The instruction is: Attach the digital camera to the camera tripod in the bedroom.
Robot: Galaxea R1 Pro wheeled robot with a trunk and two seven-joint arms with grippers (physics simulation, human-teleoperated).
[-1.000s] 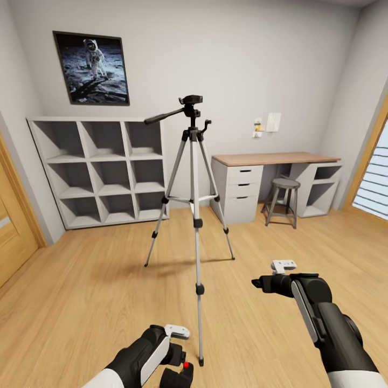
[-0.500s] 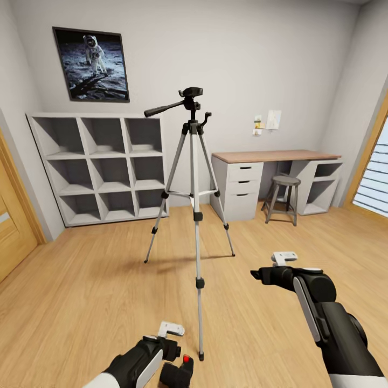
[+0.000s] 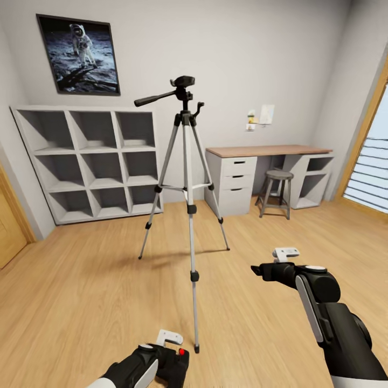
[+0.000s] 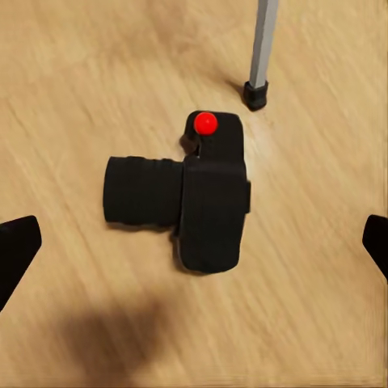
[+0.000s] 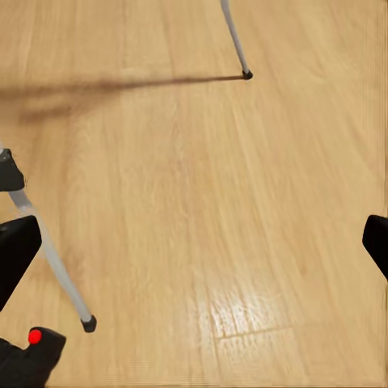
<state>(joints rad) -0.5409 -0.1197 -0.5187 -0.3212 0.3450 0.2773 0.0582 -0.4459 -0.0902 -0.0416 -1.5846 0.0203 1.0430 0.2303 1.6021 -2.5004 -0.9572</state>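
The camera tripod (image 3: 186, 161) stands upright on the bedroom's wood floor, its black pan head (image 3: 182, 83) bare. The digital camera (image 4: 190, 198) lies on the floor beside the tripod's near foot (image 4: 256, 94), red button up, lens pointing sideways. In the head view the camera (image 3: 177, 366) sits at the bottom edge. My left gripper (image 4: 194, 242) hangs above it, open, one fingertip (image 4: 16, 246) on either side and well clear of the body. My right gripper (image 3: 260, 269) hovers open over bare floor, right of the tripod. Its wrist view catches the camera (image 5: 28, 356) and a tripod leg (image 5: 61, 271).
White cube shelves (image 3: 91, 161) line the back wall under a moon poster (image 3: 78, 54). A desk with drawers (image 3: 267, 152) and a stool (image 3: 276, 188) stand at the back right. A wooden door (image 3: 8, 231) is at the left, a window (image 3: 372, 172) at the right.
The head view has shifted, so the room sits higher and further left. My left gripper has dropped lower and closer over the camera. The right arm has held its place.
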